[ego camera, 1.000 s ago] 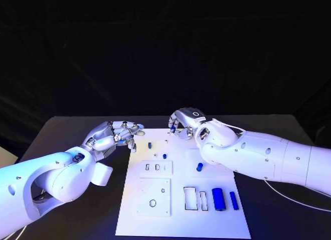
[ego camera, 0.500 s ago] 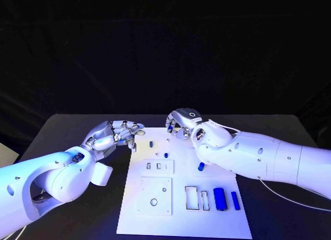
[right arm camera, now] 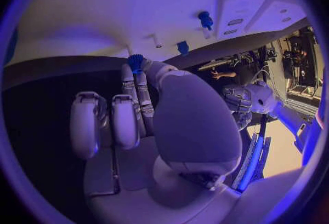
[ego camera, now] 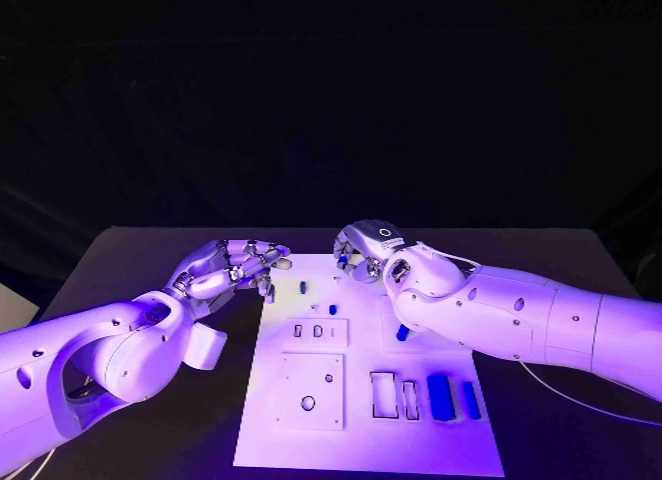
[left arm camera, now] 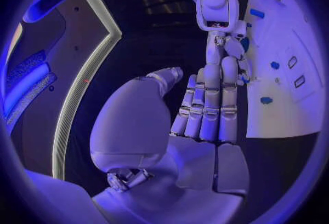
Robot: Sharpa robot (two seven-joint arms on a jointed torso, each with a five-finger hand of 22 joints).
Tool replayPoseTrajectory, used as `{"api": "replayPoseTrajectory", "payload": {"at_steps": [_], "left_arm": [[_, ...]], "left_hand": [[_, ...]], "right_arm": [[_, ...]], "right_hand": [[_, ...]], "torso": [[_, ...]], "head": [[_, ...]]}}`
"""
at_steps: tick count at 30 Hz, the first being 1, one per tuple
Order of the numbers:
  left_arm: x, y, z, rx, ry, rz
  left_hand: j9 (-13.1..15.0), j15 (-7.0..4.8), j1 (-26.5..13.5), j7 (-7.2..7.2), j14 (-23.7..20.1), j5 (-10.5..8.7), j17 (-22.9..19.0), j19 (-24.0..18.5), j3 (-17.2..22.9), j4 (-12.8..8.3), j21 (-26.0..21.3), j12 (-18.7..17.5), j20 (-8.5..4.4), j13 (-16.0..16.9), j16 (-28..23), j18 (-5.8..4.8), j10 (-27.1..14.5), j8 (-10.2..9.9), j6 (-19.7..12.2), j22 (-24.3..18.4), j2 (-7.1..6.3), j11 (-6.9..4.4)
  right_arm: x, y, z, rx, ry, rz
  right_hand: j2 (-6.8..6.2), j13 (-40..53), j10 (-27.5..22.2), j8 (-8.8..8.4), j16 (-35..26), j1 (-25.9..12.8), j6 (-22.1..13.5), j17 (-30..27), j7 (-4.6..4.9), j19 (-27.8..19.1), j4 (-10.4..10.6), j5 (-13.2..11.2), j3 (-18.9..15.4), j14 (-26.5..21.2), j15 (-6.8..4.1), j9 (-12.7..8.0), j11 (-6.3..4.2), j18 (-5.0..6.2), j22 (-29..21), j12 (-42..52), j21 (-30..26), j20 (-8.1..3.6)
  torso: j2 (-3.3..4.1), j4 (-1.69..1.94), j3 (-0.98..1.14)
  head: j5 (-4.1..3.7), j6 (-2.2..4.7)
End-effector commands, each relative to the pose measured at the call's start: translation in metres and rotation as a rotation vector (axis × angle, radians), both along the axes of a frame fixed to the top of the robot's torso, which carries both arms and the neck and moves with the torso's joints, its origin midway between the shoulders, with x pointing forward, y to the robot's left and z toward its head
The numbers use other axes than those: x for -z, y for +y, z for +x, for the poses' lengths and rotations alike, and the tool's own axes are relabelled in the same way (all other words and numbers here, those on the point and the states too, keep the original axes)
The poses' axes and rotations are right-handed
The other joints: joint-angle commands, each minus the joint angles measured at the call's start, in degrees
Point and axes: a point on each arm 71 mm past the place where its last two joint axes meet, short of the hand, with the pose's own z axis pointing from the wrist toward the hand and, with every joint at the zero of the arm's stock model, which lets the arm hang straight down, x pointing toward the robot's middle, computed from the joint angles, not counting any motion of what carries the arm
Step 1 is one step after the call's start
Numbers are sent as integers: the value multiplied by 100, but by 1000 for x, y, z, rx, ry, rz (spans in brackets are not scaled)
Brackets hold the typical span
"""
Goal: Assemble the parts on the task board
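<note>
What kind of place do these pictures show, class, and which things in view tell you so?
Probably a robotics lab or test cell. A white task board with cut-out slots and small blue parts lies on a black table against a dark backdrop, worked by the left hand and right hand.

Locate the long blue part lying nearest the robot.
In the head view it lies on the task board, near-right corner: the long blue part, between a slimmer blue piece and rectangular slots.

Both white arms reach inward. The left hand (ego camera: 233, 265) hovers with fingers curled together, holding nothing. The right hand (ego camera: 366, 248) pinches a small blue part (right arm camera: 135, 62) at its fingertips.
</note>
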Motion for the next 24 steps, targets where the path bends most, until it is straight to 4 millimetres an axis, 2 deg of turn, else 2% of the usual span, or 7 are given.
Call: {"api": "replayPoseTrajectory", "payload": {"at_steps": [1, 10, 24], "left_arm": [[-2, -3, -1, 25, -10, -8], [-3, -4, -1, 28, -11, -7], [-3, -4, -1, 30, -12, -6]], "left_hand": [[5, 7, 63, 8, -34, -4, -9, -36, 30, 7, 18, -7, -16, 8, 25, 80, -38, 11, -36, 5, -13, -14], [7, 9, 66, 12, -35, -4, -11, -46, 39, 1, 31, -9, -15, 9, 26, 80, -42, 9, -39, 14, -10, -11], [9, 10, 71, 15, -35, -3, -12, -55, 49, -7, 43, -11, -15, 9, 27, 80, -46, 7, -43, 22, -6, -9]], "right_arm": [[2, 1, 1, -1, -4, -43], [6, 2, 3, 5, -16, -69], [11, 6, 5, 2, -3, -95]], "right_hand": [[-18, 359, 151, -19, 23, -16, -22, 0, 37, 4, -242, 19, 292, 265, 20, 8, -176, -96, 192, 9, 17, 5], [-25, 362, 148, -25, 19, -28, -26, -11, 35, -7, -247, 29, 299, 263, 21, 13, -176, -91, 175, 5, 3, 7], [-42, 367, 123, -48, 27, -65, -52, -4, 41, -17, -254, 56, 318, 262, 27, 24, -166, -88, 166, -16, -8, 14]], "torso": [[4, 0, 6], [6, 3, 7], [5, -2, -1]], "head": [[-2, 5], [-12, -5], [-13, -4]]}}
